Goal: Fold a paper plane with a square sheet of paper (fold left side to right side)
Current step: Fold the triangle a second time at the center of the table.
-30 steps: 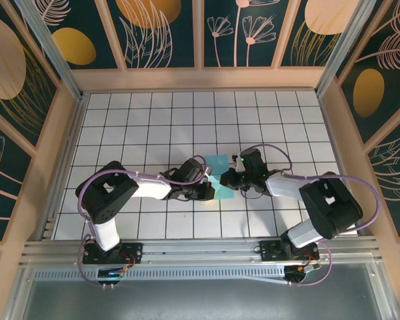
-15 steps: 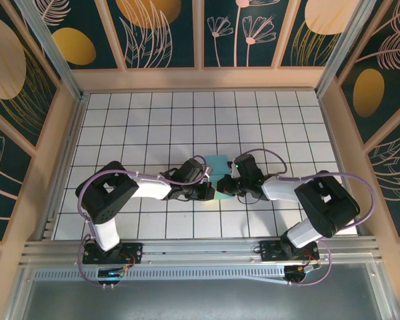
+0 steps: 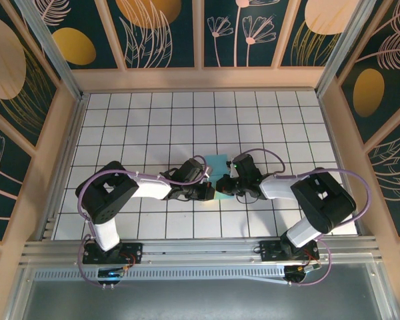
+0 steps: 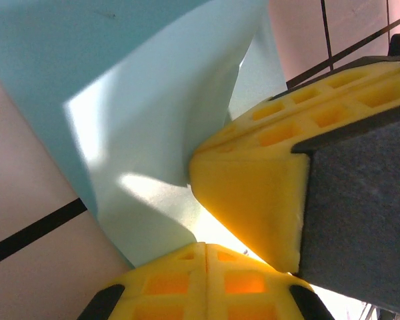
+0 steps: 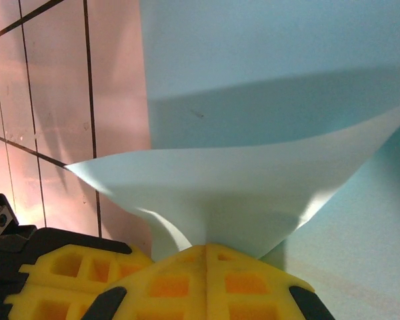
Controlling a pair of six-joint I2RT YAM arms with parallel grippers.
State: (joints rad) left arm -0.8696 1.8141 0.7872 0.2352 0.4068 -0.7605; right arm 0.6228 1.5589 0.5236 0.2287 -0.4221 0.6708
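Two grips near the worktop centre: left jaws and right jaws each pinched shut on the square sheet of paper, pale underside curled up.

a white gridded tabletop sits inside dark teal walls painted with orange discs and pale leaves.

I see turquoise-blue paper, yellow pads on my left gripper, a black-gridded white counter, and dark floral walls.
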